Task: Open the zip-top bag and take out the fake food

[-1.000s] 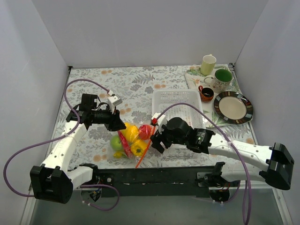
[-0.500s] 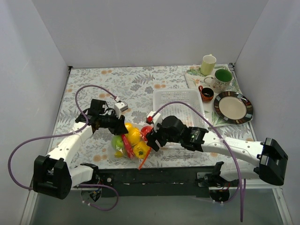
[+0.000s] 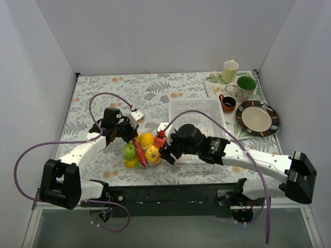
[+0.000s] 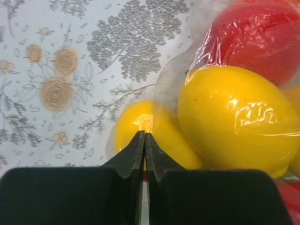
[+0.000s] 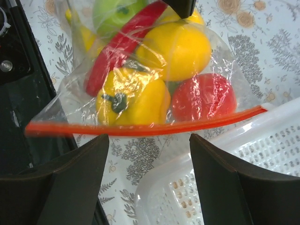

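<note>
left pincer point(image 4: 143, 138) clamps zip-top bag point(image 5: 225, 70) tail; right pincer point(image 5: 149, 140), fingers apart, should nip only one zip strip point(image 5: 140, 127) lip.

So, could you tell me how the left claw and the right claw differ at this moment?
The left claw is shut, pinching the clear bag; the right claw is wide open, holding nothing. The right faces the red zip strip, while the left sits at the opposite end. Both are black.
</note>
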You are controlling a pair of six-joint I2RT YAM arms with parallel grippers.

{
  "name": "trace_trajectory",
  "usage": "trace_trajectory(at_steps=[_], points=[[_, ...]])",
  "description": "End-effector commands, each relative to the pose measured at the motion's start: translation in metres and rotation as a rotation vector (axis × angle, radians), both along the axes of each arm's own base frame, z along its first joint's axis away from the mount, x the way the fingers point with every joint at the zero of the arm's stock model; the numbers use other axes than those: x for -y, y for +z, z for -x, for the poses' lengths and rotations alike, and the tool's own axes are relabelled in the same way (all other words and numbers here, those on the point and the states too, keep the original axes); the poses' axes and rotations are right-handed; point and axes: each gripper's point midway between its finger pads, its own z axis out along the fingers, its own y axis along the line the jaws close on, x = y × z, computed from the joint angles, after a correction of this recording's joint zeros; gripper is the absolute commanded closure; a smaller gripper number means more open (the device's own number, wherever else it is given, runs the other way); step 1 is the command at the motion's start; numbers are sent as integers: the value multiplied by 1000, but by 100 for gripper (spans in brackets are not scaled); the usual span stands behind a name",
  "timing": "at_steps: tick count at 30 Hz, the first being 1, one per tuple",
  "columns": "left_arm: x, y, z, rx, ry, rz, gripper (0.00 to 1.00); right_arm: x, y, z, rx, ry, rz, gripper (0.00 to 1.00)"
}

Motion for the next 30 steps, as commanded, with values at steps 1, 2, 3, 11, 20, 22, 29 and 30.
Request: trace_trajectory(at_steps=[1,2,3,11,20,22,29,30], points=[[-37,-48,8,-34,22,-220,100,-15,36,-9,135,85,-32,22],[-38,-49,6,-27,21,-229,100,-16,37,-10,150,95,-23,22],[-39,-51,5,-23,15,-240,100,-17,34,-11,157,108,-5,21],[-48,-63,2,7,-14,-303,100,-16,40,-8,264,218,3,25],[-46,-60,-1,13,-10,-293,100,-19,24,-24,311,199,87,54],[-47,-60,0,17,-11,-296,100,-15,20,-25,302,191,116,57],[-48,-65,4,9,-16,-300,100,9,24,-44,325,13,140,43],[-48,-66,4,6,-15,-301,100,11,25,-46,324,-8,136,39]])
